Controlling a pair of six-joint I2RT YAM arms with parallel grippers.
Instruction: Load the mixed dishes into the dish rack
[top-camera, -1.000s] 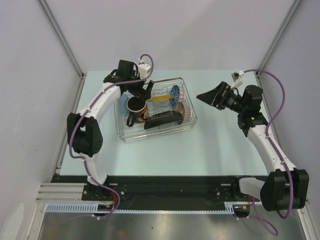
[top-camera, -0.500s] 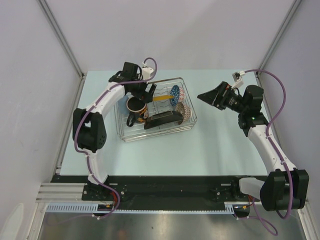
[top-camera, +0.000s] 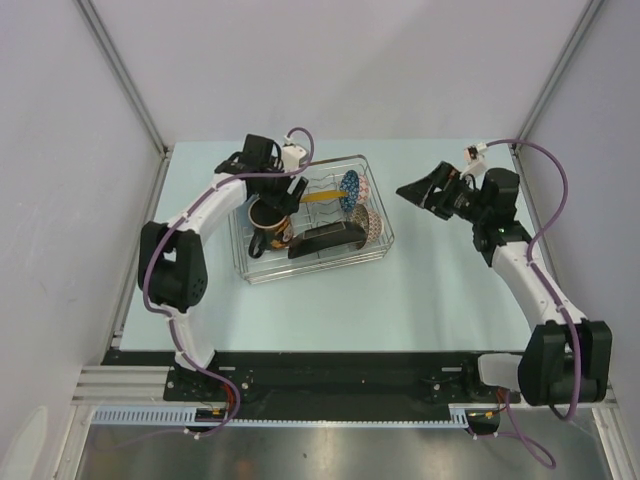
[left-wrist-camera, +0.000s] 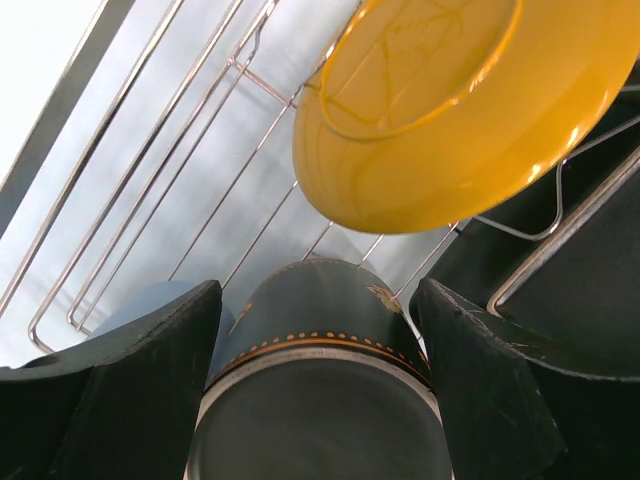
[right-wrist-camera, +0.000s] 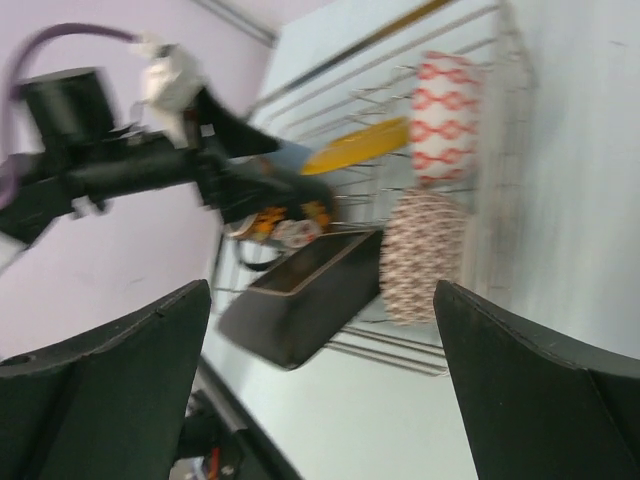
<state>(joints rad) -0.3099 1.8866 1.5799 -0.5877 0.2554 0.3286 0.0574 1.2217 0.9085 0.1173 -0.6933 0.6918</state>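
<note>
The dark red-rimmed mug (top-camera: 267, 212) sits in the silver wire dish rack (top-camera: 243, 262) toward the bench's far-left corner. The left gripper (left-wrist-camera: 318, 292) straddles it with fingers spread; I cannot tell whether they touch it. The right gripper (top-camera: 410, 190) hangs spread and empty, well apart towards the right edge.

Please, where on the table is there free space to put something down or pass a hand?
Free: the table between the dish rack and the right arm, and the strip before the rack. Crowded: inside the rack, where the left pincer straddles the mug.
</note>
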